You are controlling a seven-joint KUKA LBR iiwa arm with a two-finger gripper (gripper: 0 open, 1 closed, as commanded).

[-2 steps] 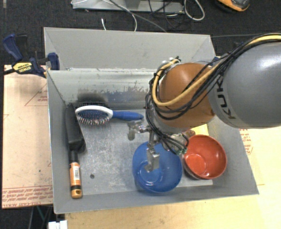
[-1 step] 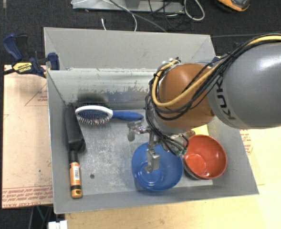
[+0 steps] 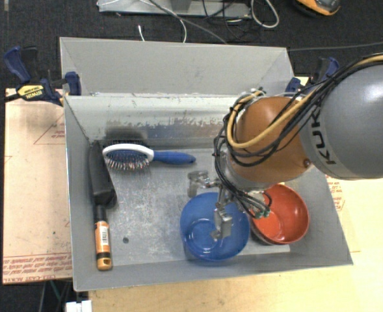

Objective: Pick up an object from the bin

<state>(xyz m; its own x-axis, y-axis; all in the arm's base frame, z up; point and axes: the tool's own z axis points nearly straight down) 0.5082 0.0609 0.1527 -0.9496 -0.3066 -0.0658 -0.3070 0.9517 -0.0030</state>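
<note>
The pick is judged to be at an early stage. Nothing is seen lifted, and every thing lies on the floor of the bin (image 3: 145, 200). The hand (image 3: 220, 218) hangs over the blue bowl (image 3: 201, 236), which sits at the near side of the bin, right of the middle, and the hand's tip is seen within the bowl's rim. Whether the hand is wide or narrow cannot be told, since the wrist cover (image 3: 269, 142) hides much of it, so no grip can be claimed. What is left, by this judgement, is the closing, the lift and the carrying clear of the bin.

The blue bowl is round, shallow and glossy, with its mouth up. It seems to be plastic, and its thin rim could slip or tip if pinched on one side. Just beside it on the right an orange bowl (image 3: 289, 220) of like shape is seen. A hairbrush (image 3: 136, 156) and a black tool with an orange-and-black handle (image 3: 103, 244) lie at the left.
</note>
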